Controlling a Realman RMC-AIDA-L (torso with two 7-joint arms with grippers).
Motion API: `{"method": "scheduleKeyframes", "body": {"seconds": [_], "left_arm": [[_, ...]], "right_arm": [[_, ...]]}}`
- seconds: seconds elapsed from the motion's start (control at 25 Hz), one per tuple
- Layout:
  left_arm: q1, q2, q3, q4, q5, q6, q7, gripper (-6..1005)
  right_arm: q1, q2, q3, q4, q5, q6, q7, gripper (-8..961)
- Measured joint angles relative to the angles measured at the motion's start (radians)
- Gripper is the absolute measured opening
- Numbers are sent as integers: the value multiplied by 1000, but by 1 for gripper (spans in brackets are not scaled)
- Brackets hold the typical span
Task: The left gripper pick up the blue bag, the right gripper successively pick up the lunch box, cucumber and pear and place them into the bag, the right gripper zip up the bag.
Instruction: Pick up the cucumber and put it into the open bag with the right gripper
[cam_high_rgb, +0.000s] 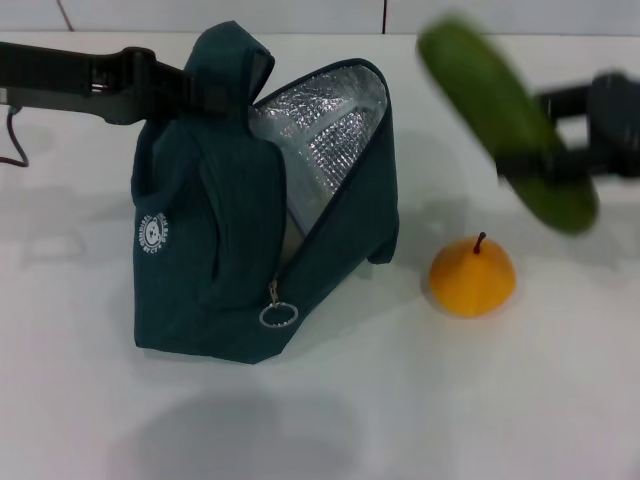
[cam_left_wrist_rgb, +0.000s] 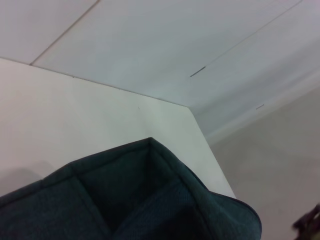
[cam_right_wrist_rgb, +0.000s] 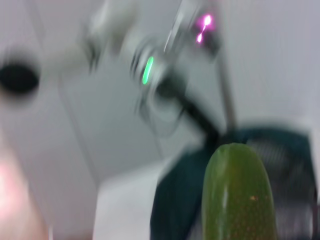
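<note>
The blue bag (cam_high_rgb: 230, 220) stands open on the white table, its silver foil lining (cam_high_rgb: 320, 140) showing and its ring zip pull (cam_high_rgb: 279, 314) hanging at the front. My left gripper (cam_high_rgb: 205, 90) is shut on the bag's top handle and holds it up; the bag's fabric (cam_left_wrist_rgb: 150, 200) fills the lower part of the left wrist view. My right gripper (cam_high_rgb: 560, 165) is shut on the cucumber (cam_high_rgb: 505, 125), held in the air to the right of the bag's mouth, blurred by motion. The cucumber (cam_right_wrist_rgb: 237, 195) also shows in the right wrist view. The pear (cam_high_rgb: 472, 276) sits on the table right of the bag. The lunch box is hidden.
The white table (cam_high_rgb: 450, 400) stretches in front of and to the right of the bag. A black cable (cam_high_rgb: 14, 140) lies at the far left edge. The table's far edge (cam_high_rgb: 330, 33) meets a pale wall.
</note>
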Motion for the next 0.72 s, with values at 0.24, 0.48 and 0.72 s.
{"method": "scheduleKeyframes", "body": {"seconds": [0.24, 0.48, 0.72], "left_arm": [[-6, -4, 1, -3, 0, 0, 0, 43], [-23, -8, 5, -6, 2, 0, 1, 43], [-26, -10, 27, -8, 3, -6, 0, 43]], "right_arm": [[37, 2, 20, 272, 196, 111, -7, 622], [83, 48, -55, 442, 341, 223, -88, 626], [150, 50, -287, 628, 594, 368, -282, 630]]}}
